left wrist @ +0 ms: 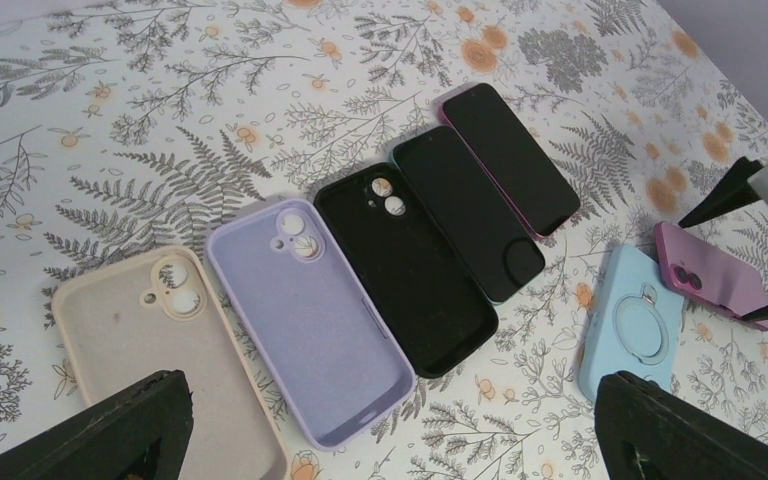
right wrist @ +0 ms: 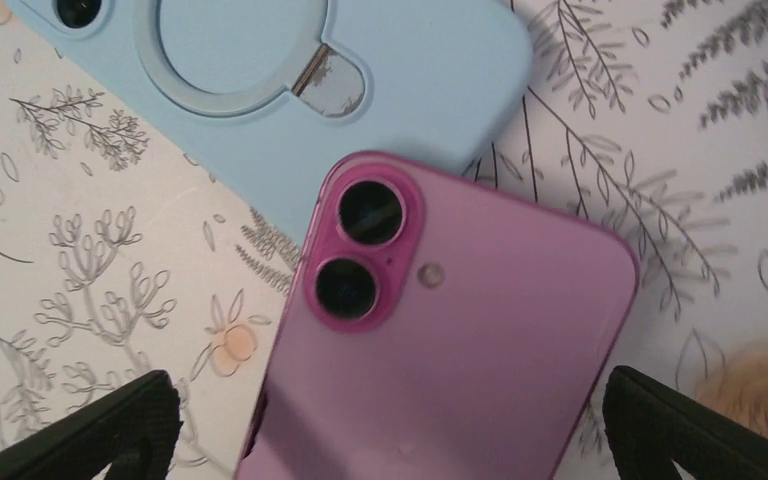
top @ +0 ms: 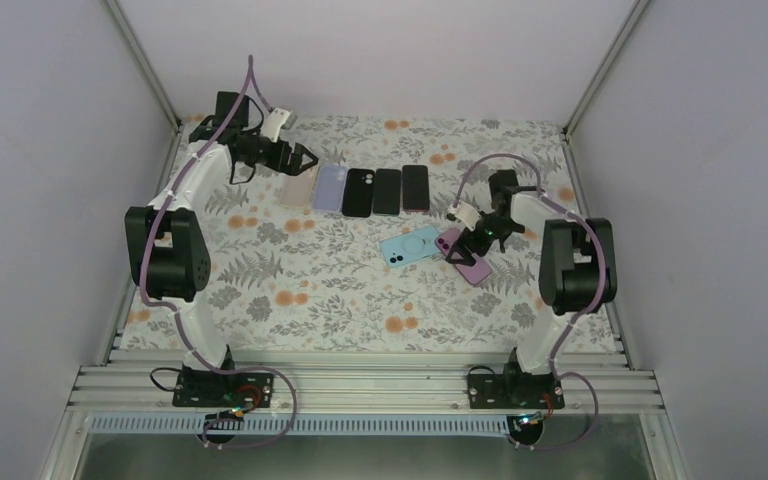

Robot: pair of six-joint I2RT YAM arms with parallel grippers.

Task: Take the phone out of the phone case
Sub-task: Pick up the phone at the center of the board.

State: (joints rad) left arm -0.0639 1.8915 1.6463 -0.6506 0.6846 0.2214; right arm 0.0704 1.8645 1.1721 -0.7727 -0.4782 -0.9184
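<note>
A light blue phone case [top: 410, 246] with a ring stand lies back up right of centre, a dark camera lens showing in its cut-out; it also shows in the right wrist view [right wrist: 410, 80]. A pink phone [top: 477, 268] lies back up with its top end on the blue case's corner [right wrist: 460, 340]. My right gripper [right wrist: 390, 430] is open and straddles the pink phone, fingers apart from its edges. My left gripper [top: 305, 158] is open and empty, hovering over the back row of cases [left wrist: 390, 420].
A row lies at the back: a beige empty case [left wrist: 150, 330], a lilac empty case [left wrist: 310, 320], a black empty case [left wrist: 410, 270], then two phones face up, one teal-edged [left wrist: 470, 215] and one pink-edged [left wrist: 510, 160]. A floral cloth [top: 340, 290] covers the table.
</note>
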